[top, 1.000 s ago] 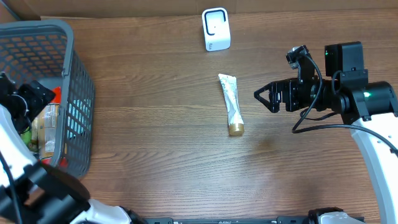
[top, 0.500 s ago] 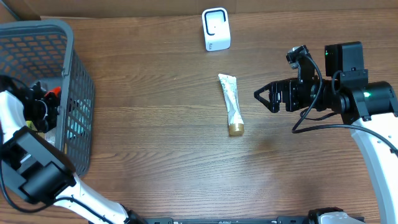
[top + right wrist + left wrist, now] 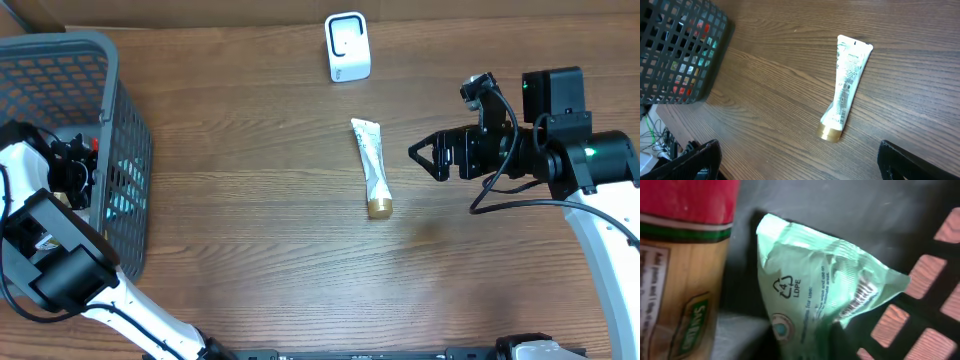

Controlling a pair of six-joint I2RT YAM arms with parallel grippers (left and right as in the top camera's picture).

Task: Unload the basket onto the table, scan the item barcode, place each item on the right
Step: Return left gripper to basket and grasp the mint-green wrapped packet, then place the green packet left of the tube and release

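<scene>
Left gripper (image 3: 72, 165) lowered into basket (image 3: 122, 110), jaws pressed together, green pouch (image 3: 825, 295) seen close, right gripper (image 3: 428, 157) spread wide beside tube (image 3: 372, 167)

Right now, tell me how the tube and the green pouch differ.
The tube lies out on the table; the pouch sits down in the basket, beside a red-ended packet of pasta. The tube is white with a gold cap, long and slim; the pouch is pale green, broad and crumpled. Both carry small print.
</scene>
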